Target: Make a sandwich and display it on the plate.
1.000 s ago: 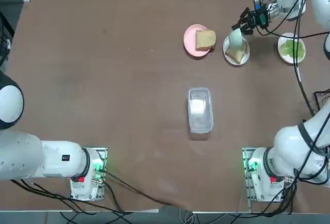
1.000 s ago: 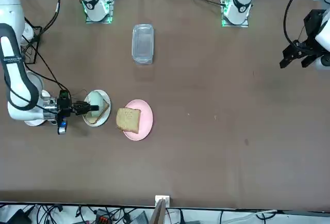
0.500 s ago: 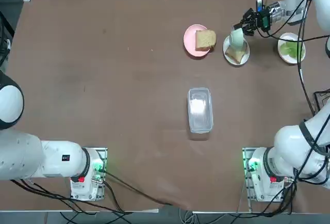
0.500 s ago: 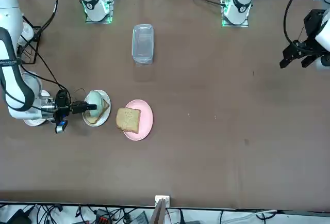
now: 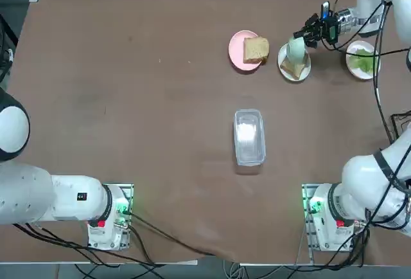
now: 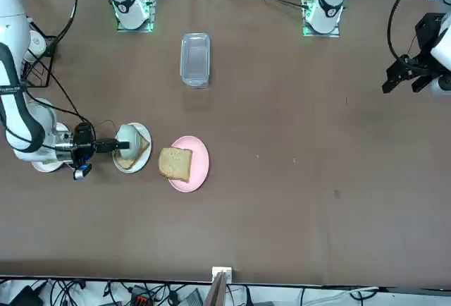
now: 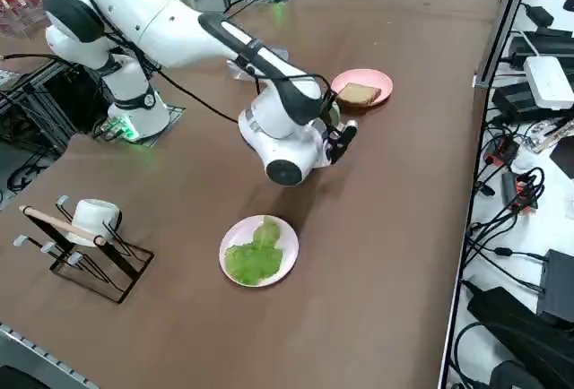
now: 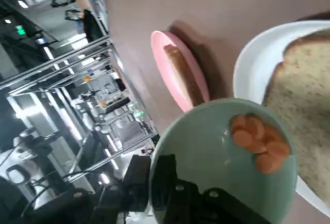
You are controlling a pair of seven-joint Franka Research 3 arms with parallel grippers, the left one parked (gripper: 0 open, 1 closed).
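The brown table (image 5: 128,99) has loads of open room. Since a second ago the right gripper (image 5: 306,36) has shifted slightly nearer the lettuce plate, tilting the pale green dish (image 5: 295,47) it's clamped on, orange slices (image 8: 258,141) inside, over the bread slice (image 5: 293,67) on the white plate (image 5: 304,73). Pink plate (image 5: 236,53) with bread sits beside it, lettuce plate (image 5: 361,60) by the right edge, clear container (image 5: 249,136) mid-table.

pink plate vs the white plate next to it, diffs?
The pink plate lies clear of the arm; over the white plate the right gripper, shut, tips a pale green bowl of orange slices. The pink plate's bread overhangs its rim; the white plate's bread sits partly under the bowl. Both are round, one slice each.
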